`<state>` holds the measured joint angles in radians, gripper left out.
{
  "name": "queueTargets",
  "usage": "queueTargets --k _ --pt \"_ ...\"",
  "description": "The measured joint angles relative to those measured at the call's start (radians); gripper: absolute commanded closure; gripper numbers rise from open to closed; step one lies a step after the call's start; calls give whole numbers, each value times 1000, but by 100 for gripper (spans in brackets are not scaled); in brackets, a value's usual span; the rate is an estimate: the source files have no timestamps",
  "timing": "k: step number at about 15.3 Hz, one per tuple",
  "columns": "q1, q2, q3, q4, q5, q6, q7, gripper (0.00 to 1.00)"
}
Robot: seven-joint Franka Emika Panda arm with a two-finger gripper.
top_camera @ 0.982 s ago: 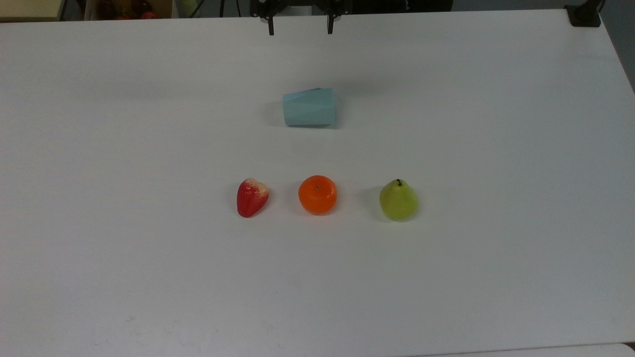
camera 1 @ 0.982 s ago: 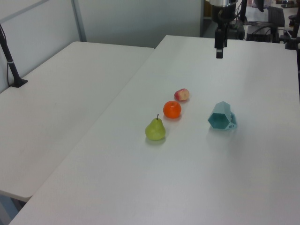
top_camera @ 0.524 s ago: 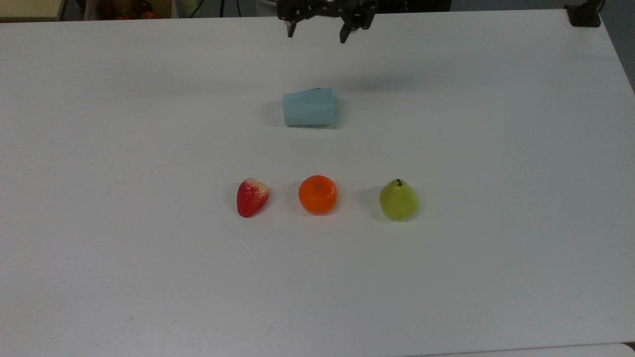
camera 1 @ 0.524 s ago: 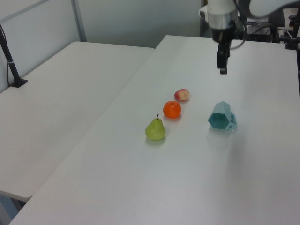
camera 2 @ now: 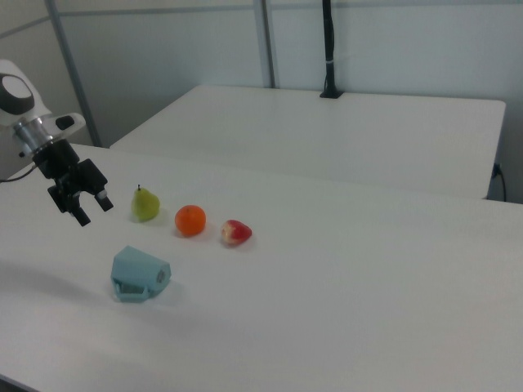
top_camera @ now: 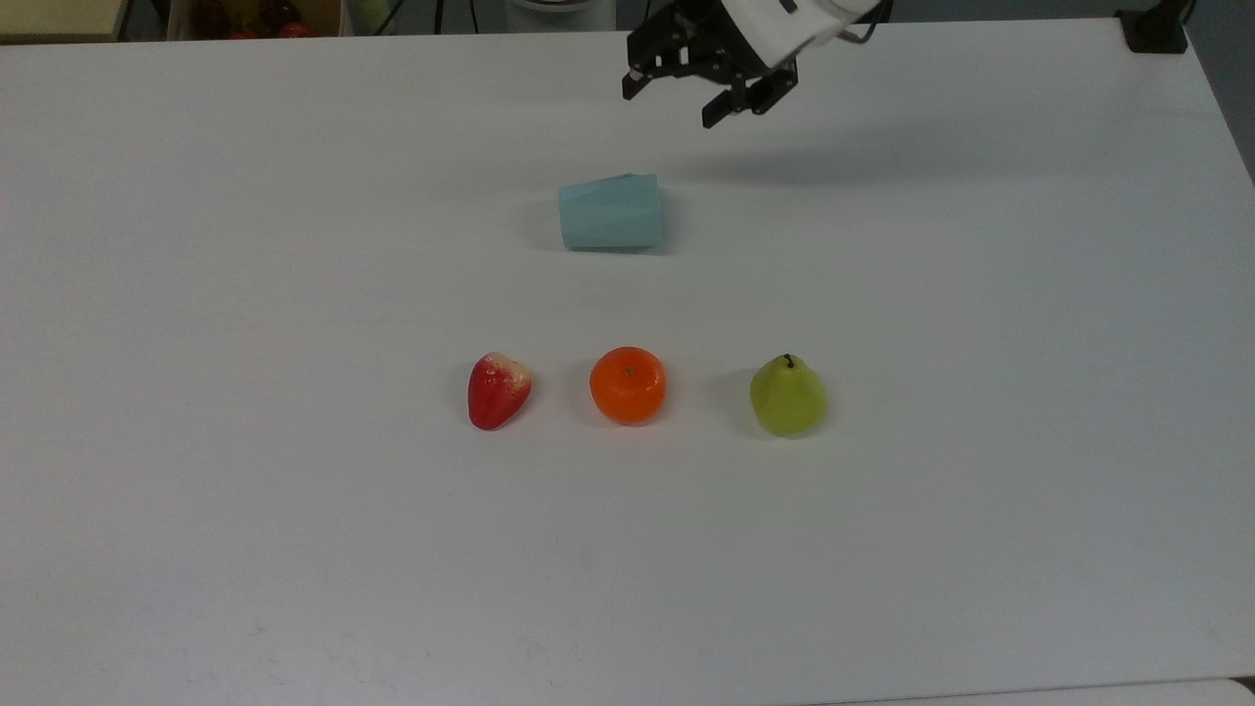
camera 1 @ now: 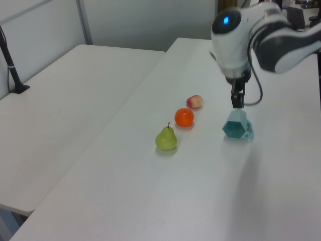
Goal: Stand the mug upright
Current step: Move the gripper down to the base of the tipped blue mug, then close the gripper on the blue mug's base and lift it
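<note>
The pale light-blue faceted mug point(top_camera: 610, 212) lies on its side on the white table point(top_camera: 294, 245), a little behind the row of toy fruits. In the left view its hexagonal mouth faces the camera, mug point(camera 1: 237, 125). In the right view its handle shows on the low near side, mug point(camera 2: 139, 273). My gripper point(top_camera: 669, 108) hangs in the air beyond the mug and slightly toward the top view's right. It is open, with nothing between its fingers and tilted. The gripper point(camera 2: 94, 211) is apart from the mug; in the left view the gripper point(camera 1: 236, 99) is just above the mug's far edge.
A red strawberry point(top_camera: 498, 390), an orange point(top_camera: 627, 384) and a green pear point(top_camera: 787, 396) stand in a row in front of the mug. A black post base point(top_camera: 1157, 29) sits at the far right corner. A second table point(camera 1: 60, 110) adjoins.
My gripper has come forward and toward the top view's right, lower and closer to the mug, with its wrist turned. The mug and fruits have not moved.
</note>
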<state>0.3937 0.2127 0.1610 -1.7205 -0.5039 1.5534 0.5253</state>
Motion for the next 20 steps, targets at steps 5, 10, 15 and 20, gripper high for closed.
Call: queueTargets --k 5,10,15,20 --pt "65 121 0 -4 -113 -5 174 0" --pt "84 243 0 -12 -264 -19 355 8" --pt "73 278 -7 -36 -323 -69 372 61" --pt "57 277 -7 -63 -340 -71 373 100"
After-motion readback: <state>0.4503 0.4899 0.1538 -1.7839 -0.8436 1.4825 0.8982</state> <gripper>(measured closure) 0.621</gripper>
